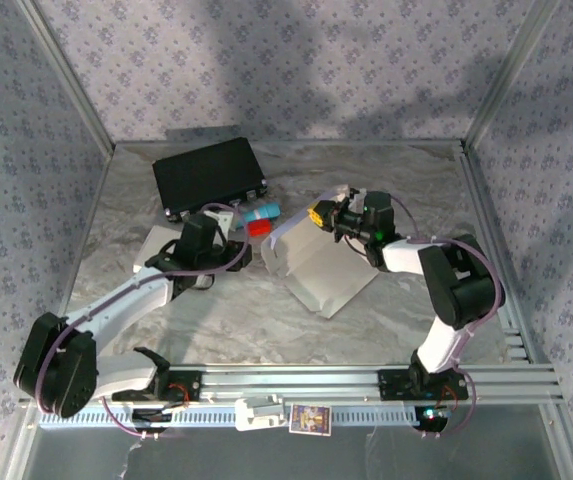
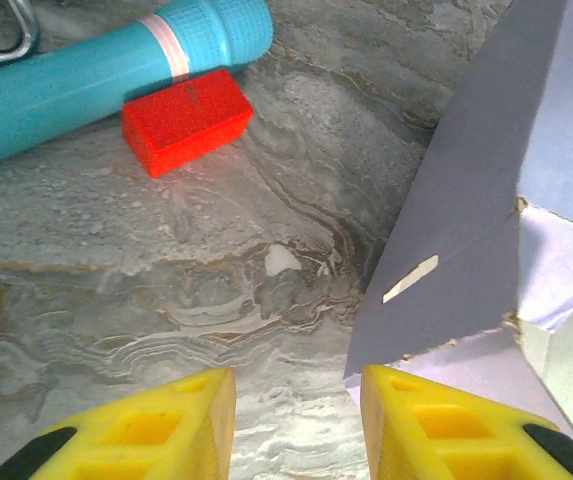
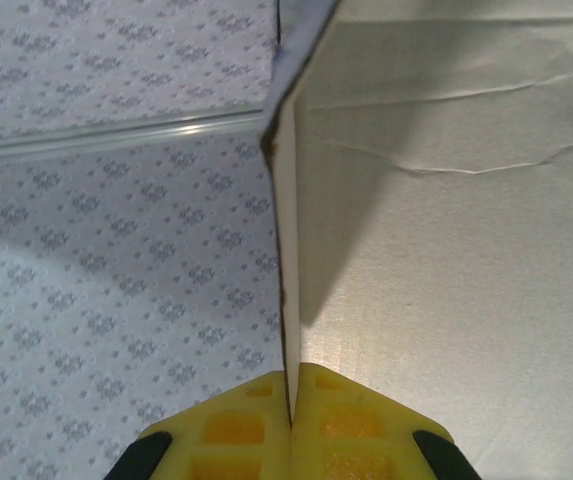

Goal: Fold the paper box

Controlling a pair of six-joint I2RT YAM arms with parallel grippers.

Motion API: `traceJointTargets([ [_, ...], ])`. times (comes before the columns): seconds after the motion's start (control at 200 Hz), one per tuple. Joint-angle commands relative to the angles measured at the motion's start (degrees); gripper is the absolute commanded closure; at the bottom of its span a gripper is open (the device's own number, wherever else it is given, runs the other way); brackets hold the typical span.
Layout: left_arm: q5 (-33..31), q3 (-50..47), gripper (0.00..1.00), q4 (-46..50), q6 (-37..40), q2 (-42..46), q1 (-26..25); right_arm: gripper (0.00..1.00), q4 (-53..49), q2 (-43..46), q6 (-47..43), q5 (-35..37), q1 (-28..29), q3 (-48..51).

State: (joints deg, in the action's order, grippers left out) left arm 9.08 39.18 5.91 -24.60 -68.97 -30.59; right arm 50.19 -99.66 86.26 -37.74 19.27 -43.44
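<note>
Near the middle of the worktop [image 1: 231, 320], the paper box [image 1: 328, 278] sits half-formed: a flat panel on the surface with one wall raised at its far side. The right claw [image 3: 291, 385] is closed on the edge of that wall, the cardboard pinched thin between its yellow pads [image 3: 351, 430]. The left claw [image 2: 298, 395] hangs low just beside the box's left corner, jaws partly apart with bare worktop between them, gripping nothing. From that claw the box lies to the right, with a loose corner flap close to its right finger. Whether they touch I cannot tell. The left arm is the nearer one to this flap, so a short sideways reach looks enough for the next fold. A red block [image 2: 186, 120] and a teal tube [image 2: 96, 80] lie beyond, not touching the box.
</note>
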Motion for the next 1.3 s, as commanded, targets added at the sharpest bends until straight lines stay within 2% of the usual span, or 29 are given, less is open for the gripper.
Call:
traceJointTargets([
  [0.0,-0.41,-2.12,0.61,0.4,2.09,1.06,0.4,1.0,7.01,-2.39,-1.32,-4.45,-0.47,-1.1],
  [0.22,0.54,-3.95,0.61,-0.67,2.26,0.11,0.03,1.0,9.07,-4.35,-4.19,-7.89,-1.34,2.29],
  [0.58,2.29,-3.63,0.61,-2.17,2.33,-1.55,-2.92,1.0,11.9,-6.08,-4.88,-8.54,-2.71,6.33],
  [0.834,6.78,-8.85,0.58,-10.4,10.45,0.09,-4.32,1.0,9.49,-5.46,-4.97,-8.48,-2.52,4.53],
  [1.069,15.28,-8.4,0.55,-14.02,15.36,-3.47,-4.37,1.0,9.16,-5.46,-4.69,-8.49,-2.27,4.07],
  [1.199,16.04,-8.71,0.53,-17.63,17.66,-4.42,-4.47,1.0,9.1,-5.46,-4.54,-8.21,-2.06,4.14],
  [1.294,16.78,-6.98,0.53,-16.49,18.81,-6.94,-4.31,1.0,9.08,-5.42,-4.31,-7.87,-1.87,4.06],
])
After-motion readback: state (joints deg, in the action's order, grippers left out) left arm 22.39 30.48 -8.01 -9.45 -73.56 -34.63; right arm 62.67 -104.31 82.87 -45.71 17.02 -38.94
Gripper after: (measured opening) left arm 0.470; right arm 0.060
